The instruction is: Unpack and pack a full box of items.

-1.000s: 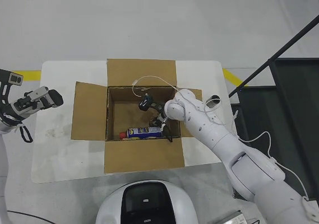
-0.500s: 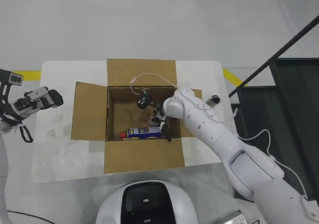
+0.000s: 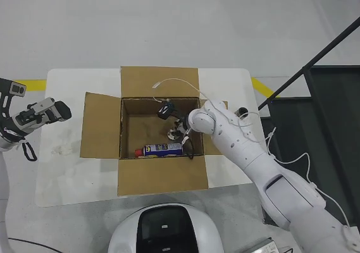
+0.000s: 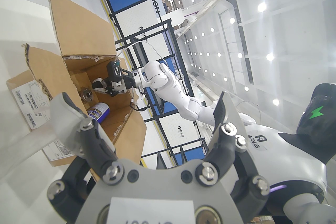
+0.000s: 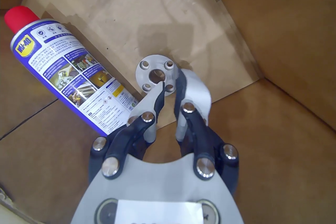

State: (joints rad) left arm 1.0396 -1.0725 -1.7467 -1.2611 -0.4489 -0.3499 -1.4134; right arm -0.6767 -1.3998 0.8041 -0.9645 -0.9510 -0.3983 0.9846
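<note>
An open cardboard box (image 3: 100, 126) stands on the white table (image 3: 66, 177). Inside it a blue spray can (image 3: 162, 149) with a red cap lies on its side along the near wall. My right gripper (image 5: 171, 80) is down in the box, nearly shut just above a round metal flange (image 5: 155, 75) with several holes, just beside the can (image 5: 71, 72). From the left wrist view the flange (image 4: 87, 95) lies on the box floor beside the can, apart from the right gripper (image 4: 98, 84). My left gripper (image 3: 62, 112) stays over the table's left edge, open and holding nothing.
The box's four flaps are folded outward, the left one (image 4: 29, 101) carrying labels. A white cable (image 3: 176, 83) loops from the right arm over the far flap. A dark metal frame (image 3: 331, 95) stands beyond the table's right side.
The right arm's wrist and elbow have shifted slightly inside the box, the gripper above the flange, not holding it. The left arm and the can have not moved.
</note>
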